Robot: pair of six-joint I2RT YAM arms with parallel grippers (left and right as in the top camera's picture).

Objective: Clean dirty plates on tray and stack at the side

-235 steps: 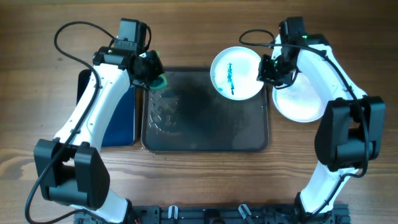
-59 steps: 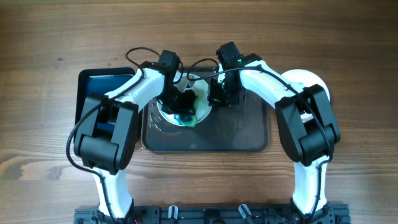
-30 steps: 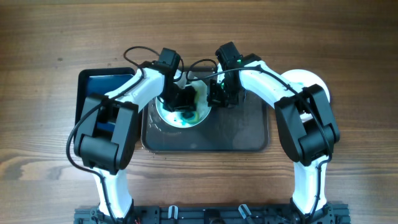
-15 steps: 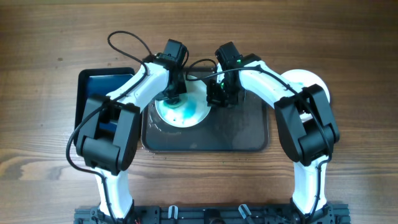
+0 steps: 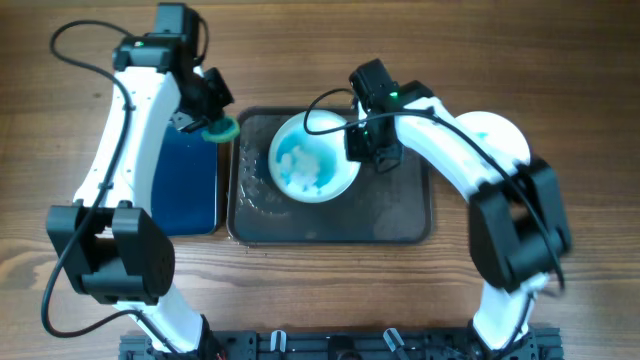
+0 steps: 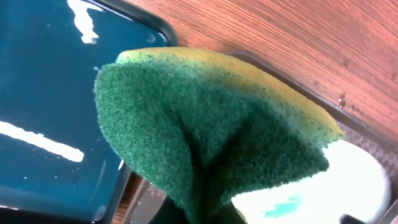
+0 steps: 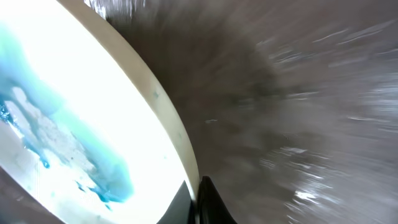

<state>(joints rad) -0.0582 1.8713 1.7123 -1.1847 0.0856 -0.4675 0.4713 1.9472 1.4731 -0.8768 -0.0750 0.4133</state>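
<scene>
Pinching coarse folded sponge [image 6: 211, 137], blue-smeared round plate [image 5: 313, 170]

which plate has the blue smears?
The plate in the dark tray, at the right gripper: blue smeared across its middle. The other plate, right of the tray, looks clean white.

Brown wood-grain table [image 5: 400, 50] fills view; light even, possibly from overhead.
</scene>
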